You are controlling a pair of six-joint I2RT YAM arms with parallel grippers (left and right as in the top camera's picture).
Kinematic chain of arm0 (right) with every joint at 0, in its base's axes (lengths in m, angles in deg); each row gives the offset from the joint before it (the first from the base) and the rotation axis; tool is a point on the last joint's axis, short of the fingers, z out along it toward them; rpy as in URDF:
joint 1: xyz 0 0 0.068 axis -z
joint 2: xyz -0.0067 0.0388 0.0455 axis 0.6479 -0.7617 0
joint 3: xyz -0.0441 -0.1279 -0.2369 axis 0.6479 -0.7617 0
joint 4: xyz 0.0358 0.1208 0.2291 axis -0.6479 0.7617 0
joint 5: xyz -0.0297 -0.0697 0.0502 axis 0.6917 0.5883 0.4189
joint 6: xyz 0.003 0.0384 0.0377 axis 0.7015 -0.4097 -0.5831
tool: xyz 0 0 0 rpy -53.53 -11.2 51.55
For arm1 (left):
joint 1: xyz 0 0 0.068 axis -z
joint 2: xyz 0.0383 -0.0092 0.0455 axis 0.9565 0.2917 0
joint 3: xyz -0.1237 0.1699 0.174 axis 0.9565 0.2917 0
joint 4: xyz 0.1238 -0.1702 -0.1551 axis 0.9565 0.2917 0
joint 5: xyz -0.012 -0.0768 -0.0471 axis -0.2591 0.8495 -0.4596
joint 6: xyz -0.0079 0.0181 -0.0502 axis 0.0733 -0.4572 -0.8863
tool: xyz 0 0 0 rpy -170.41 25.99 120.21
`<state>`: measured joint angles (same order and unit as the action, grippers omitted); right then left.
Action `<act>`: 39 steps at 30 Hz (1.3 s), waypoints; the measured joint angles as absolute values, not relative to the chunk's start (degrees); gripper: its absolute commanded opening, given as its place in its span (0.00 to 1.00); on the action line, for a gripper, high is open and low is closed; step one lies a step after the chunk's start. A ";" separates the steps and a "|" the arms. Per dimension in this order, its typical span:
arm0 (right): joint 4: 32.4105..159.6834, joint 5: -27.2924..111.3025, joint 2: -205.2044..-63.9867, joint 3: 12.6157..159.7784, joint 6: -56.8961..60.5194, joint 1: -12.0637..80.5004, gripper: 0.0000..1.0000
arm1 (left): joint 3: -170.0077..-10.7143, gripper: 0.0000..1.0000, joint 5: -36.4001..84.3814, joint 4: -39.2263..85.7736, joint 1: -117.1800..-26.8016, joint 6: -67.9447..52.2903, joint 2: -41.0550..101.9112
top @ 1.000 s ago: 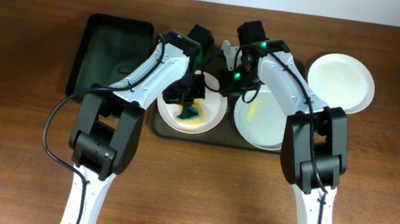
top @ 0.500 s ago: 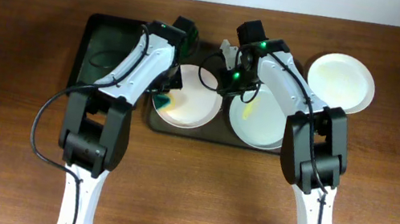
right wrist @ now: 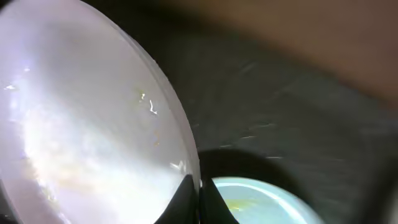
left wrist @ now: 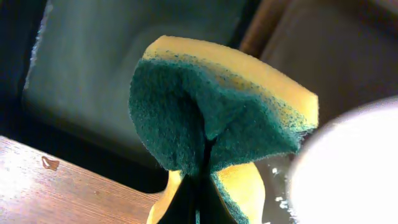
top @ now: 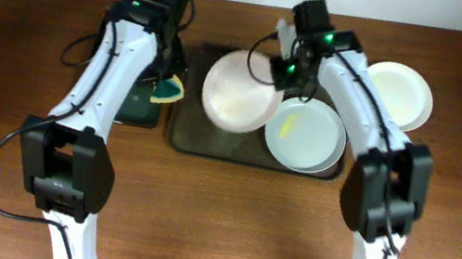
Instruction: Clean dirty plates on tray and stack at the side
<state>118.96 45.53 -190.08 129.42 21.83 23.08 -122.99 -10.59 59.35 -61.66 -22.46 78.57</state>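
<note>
My right gripper [top: 283, 72] is shut on the rim of a white plate [top: 239, 90] and holds it tilted above the left part of the dark tray [top: 185, 133]. In the right wrist view its fingers [right wrist: 186, 198] pinch that plate's [right wrist: 93, 124] edge. A second plate [top: 305, 134] with a yellow smear lies on the tray's right part, and it also shows in the right wrist view [right wrist: 261, 200]. A third plate [top: 397, 93] lies on the table at the right. My left gripper [top: 167, 81] is shut on a yellow-green sponge [left wrist: 211, 112] at the black tray's edge.
A smaller black tray [top: 135, 110] lies left of the dark tray, partly under my left arm. Wooden table [top: 225, 223] lies bare in front. The back wall runs along the table's far edge.
My left gripper has swung left with the sponge, off the plate and over to the black tray. My right gripper has lifted the left plate off the tray and tilted it.
</note>
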 measured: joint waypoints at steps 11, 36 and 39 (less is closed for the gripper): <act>116.71 84.33 -181.90 130.29 28.00 11.10 0.04 | -122.99 0.00 -10.22 59.59 -63.59 -22.44 78.55; 105.24 111.91 -181.90 130.29 42.88 2.56 0.04 | -122.99 0.00 -10.24 60.00 -65.79 -22.44 78.55; 105.22 111.32 -181.90 130.29 41.90 2.80 0.04 | -122.99 0.00 -10.24 60.05 -65.79 -22.44 78.55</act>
<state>105.22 111.32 -181.90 130.29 41.90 2.80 -122.99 -10.24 60.05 -65.79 -22.44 78.55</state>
